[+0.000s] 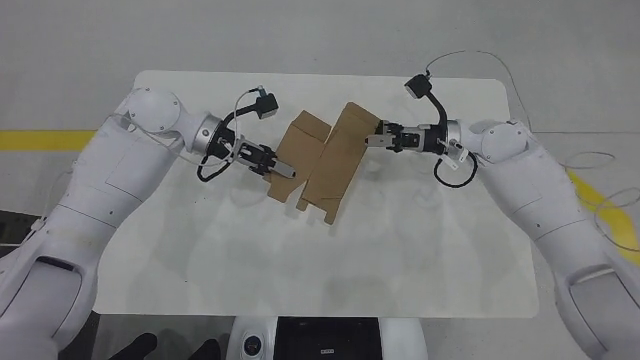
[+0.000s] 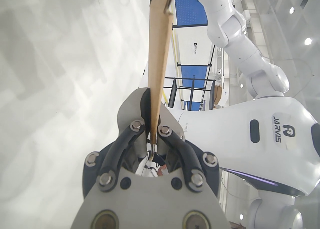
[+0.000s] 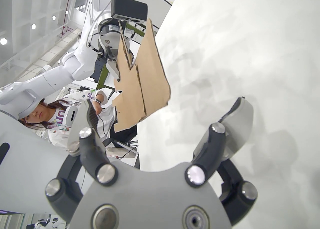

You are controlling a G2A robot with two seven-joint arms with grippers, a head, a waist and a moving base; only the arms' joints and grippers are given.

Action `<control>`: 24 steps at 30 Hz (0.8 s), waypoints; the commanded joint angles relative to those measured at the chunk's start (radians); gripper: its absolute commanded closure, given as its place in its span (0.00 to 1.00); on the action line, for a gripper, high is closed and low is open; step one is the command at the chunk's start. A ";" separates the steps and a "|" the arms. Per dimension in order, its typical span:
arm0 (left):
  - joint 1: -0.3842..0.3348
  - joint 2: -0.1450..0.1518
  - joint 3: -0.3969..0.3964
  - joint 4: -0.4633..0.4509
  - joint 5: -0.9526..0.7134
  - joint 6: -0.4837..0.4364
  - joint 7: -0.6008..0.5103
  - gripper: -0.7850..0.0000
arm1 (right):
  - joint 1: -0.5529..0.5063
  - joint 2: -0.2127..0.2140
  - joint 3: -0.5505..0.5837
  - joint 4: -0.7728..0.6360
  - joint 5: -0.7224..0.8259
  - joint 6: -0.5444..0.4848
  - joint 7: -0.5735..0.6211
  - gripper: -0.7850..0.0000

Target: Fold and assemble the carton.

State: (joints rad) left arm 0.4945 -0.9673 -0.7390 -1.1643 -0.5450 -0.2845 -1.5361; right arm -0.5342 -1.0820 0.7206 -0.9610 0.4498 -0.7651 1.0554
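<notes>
At the left side of the carton (image 1: 318, 160), the left tool (image 1: 284, 169) is closed on the cardboard edge. The carton is a flat brown blank with its flaps not folded. It seems lifted above the white bench (image 1: 450, 250), because a shadow lies under it in the top view. At the right side of the carton, the right tool (image 1: 371, 141) is open, with its fingers spread wide. It is just beside the cardboard's edge and, as far as I can judge, not touching it.

I judge the task to be at its very beginning: one arm presents the blank and the other is placed to take the opposite side. The next move calls for the right tool to close on the free edge, on a panel and not on a loose flap. Then both arms can push the panels open into a box shape.

The top view gives the whole outline of the carton and both arms. The left wrist view adds how deep the thin sheet sits between the two fingers. The right wrist view adds the crease lines and cut flaps on the carton's face, and the gap before the open fingers.
</notes>
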 commanded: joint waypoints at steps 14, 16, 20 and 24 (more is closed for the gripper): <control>-0.033 0.037 0.085 -0.021 -0.084 -0.010 0.010 1.00 | 0.040 0.053 -0.217 -0.080 0.099 -0.098 -0.098 0.80; -0.035 0.039 0.094 -0.021 -0.088 -0.016 0.016 1.00 | 0.052 0.060 -0.249 -0.082 0.111 -0.110 -0.110 0.86; -0.044 0.040 0.108 -0.019 -0.100 -0.020 0.020 1.00 | 0.079 0.071 -0.309 -0.085 0.132 -0.137 -0.137 0.93; -0.048 0.042 0.120 -0.015 -0.108 -0.030 0.030 1.00 | 0.105 0.082 -0.374 -0.087 0.138 -0.186 -0.186 0.94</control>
State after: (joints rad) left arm 0.4470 -0.9258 -0.6220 -1.1799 -0.6499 -0.3143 -1.5064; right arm -0.4341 -1.0022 0.3606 -1.0494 0.5871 -0.9402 0.8804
